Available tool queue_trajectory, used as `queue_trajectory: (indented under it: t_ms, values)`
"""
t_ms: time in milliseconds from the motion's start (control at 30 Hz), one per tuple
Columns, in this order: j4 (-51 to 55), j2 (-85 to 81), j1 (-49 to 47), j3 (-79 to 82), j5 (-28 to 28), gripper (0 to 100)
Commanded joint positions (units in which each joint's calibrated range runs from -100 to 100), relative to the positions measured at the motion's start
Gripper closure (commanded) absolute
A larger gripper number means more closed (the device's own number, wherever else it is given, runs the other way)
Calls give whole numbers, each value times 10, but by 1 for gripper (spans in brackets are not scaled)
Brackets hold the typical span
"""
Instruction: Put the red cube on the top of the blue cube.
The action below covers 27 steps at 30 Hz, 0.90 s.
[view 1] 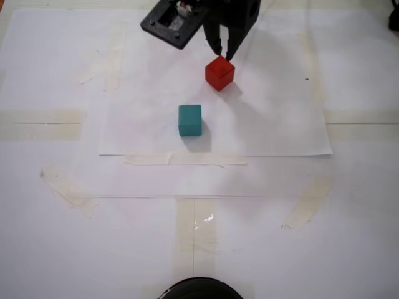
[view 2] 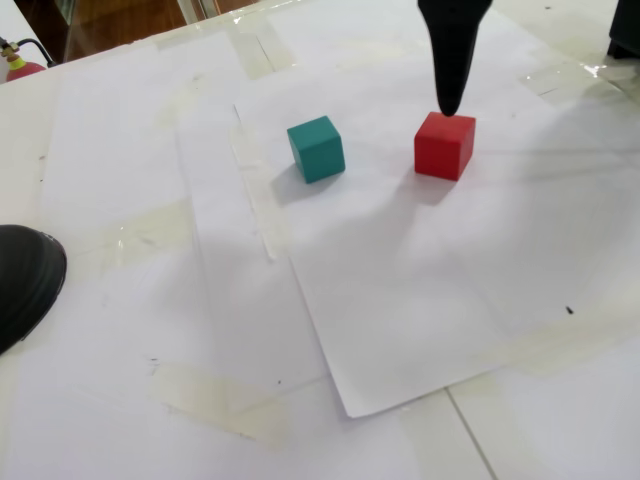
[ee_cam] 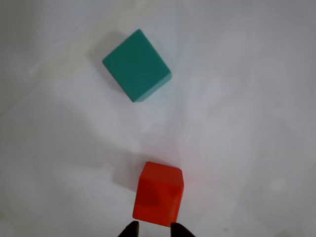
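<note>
The red cube (view 1: 219, 73) sits on the white paper at the far side; it also shows in the wrist view (ee_cam: 159, 194) and in the other fixed view (view 2: 445, 146). The blue cube (view 1: 189, 119) is teal and rests apart from it, nearer the camera in that view (ee_cam: 137, 65) (view 2: 317, 148). My gripper (view 1: 223, 53) hangs just above the red cube's far edge, with its fingers a little apart and nothing between them. Its two black tips show at the bottom of the wrist view (ee_cam: 154, 231). In the other fixed view the gripper (view 2: 450, 105) points down at the cube's top.
A white paper sheet (view 1: 280, 131) is taped onto the white table, with several tape strips (view 1: 37, 123) around it. A dark round object (view 2: 25, 280) lies at the table's near edge (view 1: 198, 289).
</note>
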Motion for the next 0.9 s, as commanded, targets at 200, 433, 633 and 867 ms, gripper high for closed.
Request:
queue_trajectory:
  t_ms: [200,433,633,867]
  values:
    - [-14,-3,-3,-19,-16,86]
    - [-39,3,-2,2,-16,85]
    - [-57,12,-4,18,-16,84]
    - [-109,20,-7,50,-16,82]
